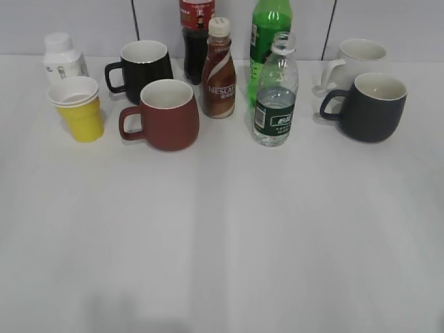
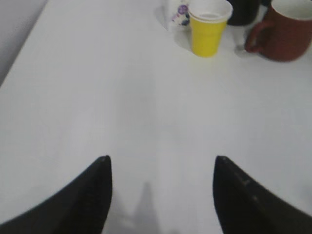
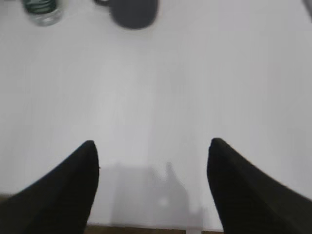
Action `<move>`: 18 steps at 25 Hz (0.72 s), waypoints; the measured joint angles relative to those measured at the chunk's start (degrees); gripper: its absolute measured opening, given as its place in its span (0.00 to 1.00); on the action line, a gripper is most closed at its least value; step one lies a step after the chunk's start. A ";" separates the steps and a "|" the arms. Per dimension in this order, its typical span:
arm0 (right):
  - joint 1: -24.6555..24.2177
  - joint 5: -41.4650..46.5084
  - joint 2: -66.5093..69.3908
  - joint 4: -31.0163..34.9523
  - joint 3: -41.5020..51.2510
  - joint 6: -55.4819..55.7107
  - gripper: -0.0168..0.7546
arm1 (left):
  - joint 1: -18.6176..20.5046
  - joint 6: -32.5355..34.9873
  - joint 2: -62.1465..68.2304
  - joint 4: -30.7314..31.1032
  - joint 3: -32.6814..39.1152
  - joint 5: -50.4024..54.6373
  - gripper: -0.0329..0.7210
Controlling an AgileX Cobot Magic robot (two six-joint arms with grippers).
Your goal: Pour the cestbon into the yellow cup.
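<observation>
The cestbon (image 1: 275, 97), a clear ribbed bottle with a dark green label and no cap, stands upright right of centre at the back of the table; its base shows in the right wrist view (image 3: 43, 10). The yellow cup (image 1: 80, 109) with a white rim stands at the far left; it also shows in the left wrist view (image 2: 208, 28). My left gripper (image 2: 161, 163) is open and empty above bare table, well short of the cup. My right gripper (image 3: 152, 146) is open and empty near the table's front edge. Neither gripper shows in the exterior view.
Near the cup stand a dark red mug (image 1: 163, 114), a black mug (image 1: 143, 68) and a small white bottle (image 1: 62, 57). A brown Nescafe bottle (image 1: 218, 69), a cola bottle (image 1: 196, 35) and a green soda bottle (image 1: 267, 35) stand behind. A dark blue mug (image 1: 371, 106) and white mug (image 1: 354, 61) stand right.
</observation>
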 joint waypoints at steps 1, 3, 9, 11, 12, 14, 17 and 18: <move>-1.53 -0.01 -0.76 0.00 0.00 0.00 0.70 | 0.41 0.00 -0.40 0.00 0.00 0.00 0.69; -3.27 -0.05 -1.59 0.00 0.00 0.00 0.70 | 0.59 0.00 -0.64 0.05 0.00 -0.02 0.68; -3.67 -0.02 -1.64 -0.61 0.00 0.00 0.70 | -0.55 0.00 -0.64 0.05 0.00 -0.11 0.67; -3.60 -0.02 -1.64 -0.61 0.00 0.00 0.70 | -1.16 0.00 -0.66 0.05 0.00 -0.11 0.67; -3.35 -0.02 -1.64 -0.61 0.00 0.00 0.70 | -1.35 0.00 -0.66 0.05 0.00 -0.11 0.67; -2.44 -0.02 -1.64 -0.61 0.00 0.00 0.70 | -1.59 0.00 -0.66 0.05 0.00 -0.11 0.67; -1.61 -0.02 -1.64 -0.61 0.00 0.00 0.70 | -1.59 0.00 -0.66 0.05 0.00 -0.11 0.67; -1.61 -0.02 -1.64 -0.04 0.00 0.00 0.70 | -1.59 0.00 -0.66 0.05 0.00 -0.11 0.67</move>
